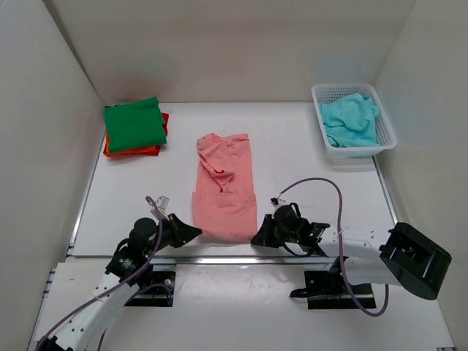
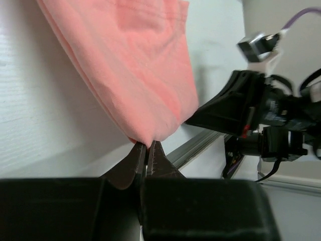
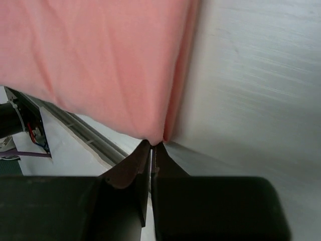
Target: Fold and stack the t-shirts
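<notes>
The pink shirt lies in the middle of the surface, already narrowed into a long strip that runs from the near edge toward the back. The left hand is clamped on its near-left corner and the right hand on its near-right corner. Both wrist views show the jaws pressed together with only the tip of the cloth between them.

The step looks like straightening, pulling the near end toward the near edge. Since each grip is thin, both corners should be pulled together and evenly, with the hem kept lightly taut between them so neither tip slips out. The far end is rumpled around the collar and sleeve.

The metal rail along the near edge is just beside both hands, so a slight lift while pulling avoids scraping it.

At the far left, a green shirt rests folded on an orange-red shirt. At the far right, a turquoise shirt sits crumpled in a white basket. Both are well apart from the pink shirt.
</notes>
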You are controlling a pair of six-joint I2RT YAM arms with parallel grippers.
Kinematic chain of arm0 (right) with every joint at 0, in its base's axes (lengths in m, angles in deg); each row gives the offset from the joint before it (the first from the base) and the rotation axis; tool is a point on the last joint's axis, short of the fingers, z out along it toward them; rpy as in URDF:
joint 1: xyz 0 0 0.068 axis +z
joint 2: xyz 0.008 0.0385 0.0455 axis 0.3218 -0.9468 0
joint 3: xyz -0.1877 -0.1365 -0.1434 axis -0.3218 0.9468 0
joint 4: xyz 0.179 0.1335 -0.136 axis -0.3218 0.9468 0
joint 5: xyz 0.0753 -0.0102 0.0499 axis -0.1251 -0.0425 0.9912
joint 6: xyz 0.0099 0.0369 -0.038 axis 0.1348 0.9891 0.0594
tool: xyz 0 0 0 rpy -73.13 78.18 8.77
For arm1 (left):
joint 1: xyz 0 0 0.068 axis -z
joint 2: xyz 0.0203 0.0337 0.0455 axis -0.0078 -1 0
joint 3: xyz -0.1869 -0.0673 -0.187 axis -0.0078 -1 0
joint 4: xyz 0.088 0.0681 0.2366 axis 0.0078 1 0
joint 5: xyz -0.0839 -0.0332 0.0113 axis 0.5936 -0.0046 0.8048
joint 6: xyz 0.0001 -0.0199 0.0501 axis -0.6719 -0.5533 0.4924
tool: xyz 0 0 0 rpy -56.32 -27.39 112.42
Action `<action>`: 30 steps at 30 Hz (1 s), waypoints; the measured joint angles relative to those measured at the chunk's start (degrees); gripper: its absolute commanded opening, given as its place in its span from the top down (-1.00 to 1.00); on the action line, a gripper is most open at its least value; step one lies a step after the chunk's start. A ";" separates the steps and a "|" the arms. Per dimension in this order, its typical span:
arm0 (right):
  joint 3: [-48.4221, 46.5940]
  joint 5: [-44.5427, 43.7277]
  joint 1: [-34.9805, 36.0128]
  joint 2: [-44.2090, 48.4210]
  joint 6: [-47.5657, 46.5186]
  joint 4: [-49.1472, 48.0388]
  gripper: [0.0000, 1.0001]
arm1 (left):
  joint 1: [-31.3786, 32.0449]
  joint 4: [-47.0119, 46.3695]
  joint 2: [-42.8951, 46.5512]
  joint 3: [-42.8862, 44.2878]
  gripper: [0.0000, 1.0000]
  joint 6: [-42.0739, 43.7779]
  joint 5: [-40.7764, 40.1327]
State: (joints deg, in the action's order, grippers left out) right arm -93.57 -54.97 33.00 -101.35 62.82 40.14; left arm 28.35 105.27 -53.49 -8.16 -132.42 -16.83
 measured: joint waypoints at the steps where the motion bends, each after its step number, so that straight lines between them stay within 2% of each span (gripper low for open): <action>1: -1.42 -0.37 0.42 0.04 -0.57 2.29 1.00 | 0.09 0.48 -0.33 0.00 1.00 0.15 -0.02; 6: -8.66 0.22 0.81 3.52 -4.42 13.51 1.00 | 0.37 6.05 -3.65 0.00 1.00 1.75 -0.48; 9: -11.06 3.17 -1.73 6.80 -7.15 18.75 1.00 | 0.13 8.87 -5.92 0.44 1.00 3.26 -0.52; 12: -15.08 6.67 -5.16 6.27 -10.21 23.47 1.00 | -0.50 9.68 -9.90 1.25 1.00 3.74 0.13; 17: -28.37 11.34 -8.98 -0.87 -16.76 30.16 1.00 | -0.57 10.73 -21.77 12.22 1.00 5.64 -0.72; 22: -38.21 14.60 -14.82 -7.37 -23.02 34.34 1.00 | -5.77 6.84 -34.29 24.22 1.00 8.70 -0.15; 30: -55.41 18.43 -23.17 -19.39 -32.81 43.30 1.00 | -11.39 1.03 -50.16 35.71 1.00 11.58 -0.04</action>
State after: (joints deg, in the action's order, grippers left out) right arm -148.98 -36.54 9.83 -120.74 30.01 83.44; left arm 16.96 106.30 -103.65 27.55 -120.84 -16.87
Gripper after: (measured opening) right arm 0.006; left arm 0.096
